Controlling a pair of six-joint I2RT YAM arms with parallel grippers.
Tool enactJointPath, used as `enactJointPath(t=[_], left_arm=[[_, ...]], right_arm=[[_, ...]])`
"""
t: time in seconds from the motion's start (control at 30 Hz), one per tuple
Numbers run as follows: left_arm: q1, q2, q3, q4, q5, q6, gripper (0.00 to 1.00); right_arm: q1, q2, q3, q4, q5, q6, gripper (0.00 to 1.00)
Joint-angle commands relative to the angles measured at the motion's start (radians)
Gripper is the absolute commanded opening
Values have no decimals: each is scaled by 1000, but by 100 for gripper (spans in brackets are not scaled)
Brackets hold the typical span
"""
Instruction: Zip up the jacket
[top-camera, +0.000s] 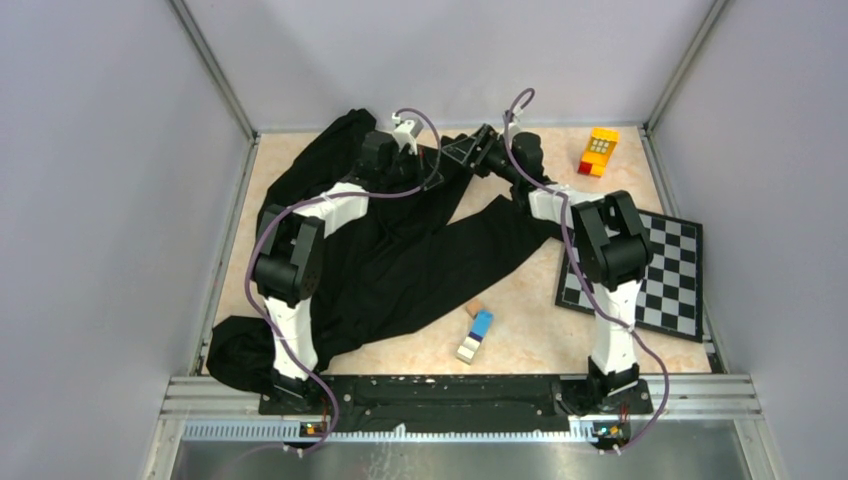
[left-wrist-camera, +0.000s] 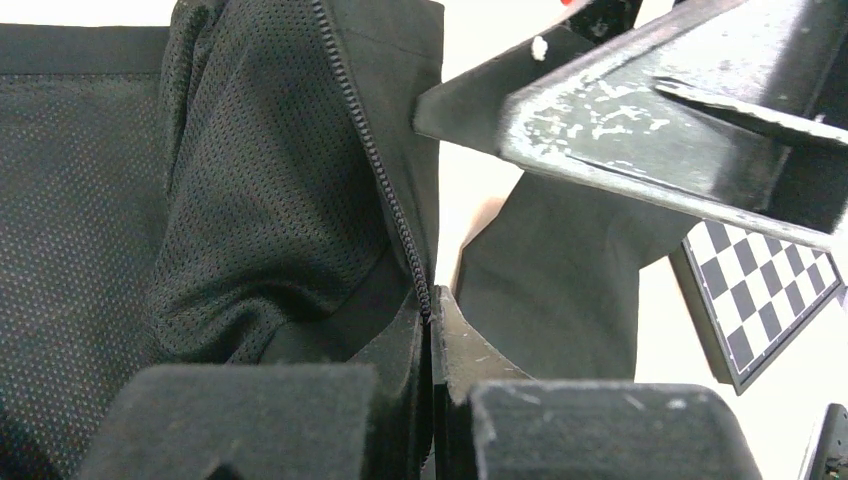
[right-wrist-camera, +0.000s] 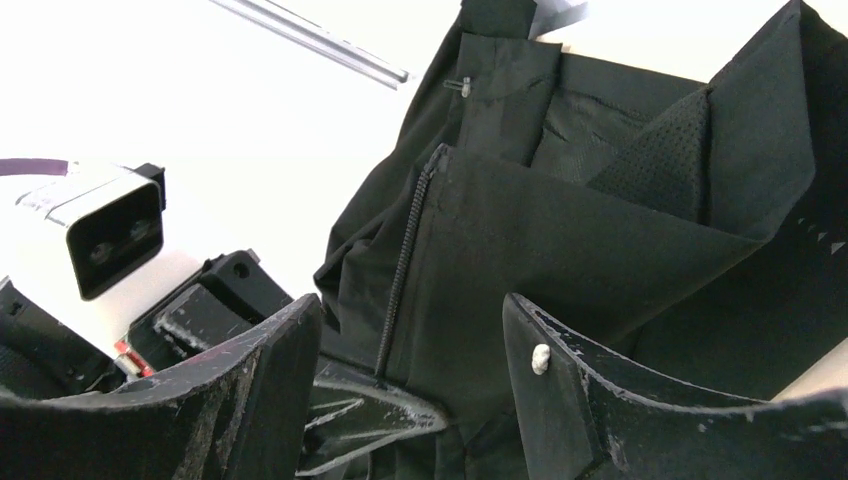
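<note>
The black jacket (top-camera: 400, 265) lies rumpled across the left and middle of the table, one sleeve hanging over the near left edge. My left gripper (top-camera: 436, 158) is at the far middle, shut on the jacket's front edge (left-wrist-camera: 250, 200) right at the zipper teeth (left-wrist-camera: 385, 190); its jaws (left-wrist-camera: 432, 310) pinch the cloth. My right gripper (top-camera: 455, 152) faces it, open. In the right wrist view its fingers (right-wrist-camera: 412, 298) straddle a lifted flap of the jacket (right-wrist-camera: 560, 230) with the zipper line (right-wrist-camera: 405, 260), without closing on it. The left gripper's fingers (right-wrist-camera: 400, 395) show clamped below.
A yellow and red toy block (top-camera: 598, 152) stands at the far right. A black-and-white chequered board (top-camera: 640, 270) lies at the right. A blue and white block (top-camera: 476, 335) lies near the front middle. Grey walls enclose the table.
</note>
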Motion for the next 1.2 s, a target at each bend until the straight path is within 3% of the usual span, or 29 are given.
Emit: enactJointPath(t=[0.0, 0.27, 0.43, 0.5, 0.6, 0.63, 0.9, 1.0, 1.17], left_arm=[[-2, 3, 39, 39, 39, -10, 0], [-2, 13, 37, 69, 74, -36, 0], [-2, 16, 37, 78, 84, -50, 0], [0, 23, 38, 96, 103, -77, 9], [2, 50, 67, 87, 106, -133, 33], [3, 68, 87, 74, 105, -152, 36], [6, 247, 315, -89, 54, -176, 38], [-5, 234, 292, -49, 92, -135, 57], [-98, 147, 232, -59, -142, 73, 88]], right_arm=[[-10, 33, 82, 7, -5, -23, 66], [-9, 95, 141, 17, -38, 3, 55], [-12, 65, 118, -39, 2, -53, 59], [-19, 47, 102, -50, 9, -90, 61], [-51, 48, 100, -25, -80, -104, 61], [-64, 48, 98, -23, -98, -100, 60], [-115, -22, 13, -54, -88, -124, 58], [-140, -31, -8, -42, -107, -118, 57], [-185, -35, -30, -39, -130, -68, 55]])
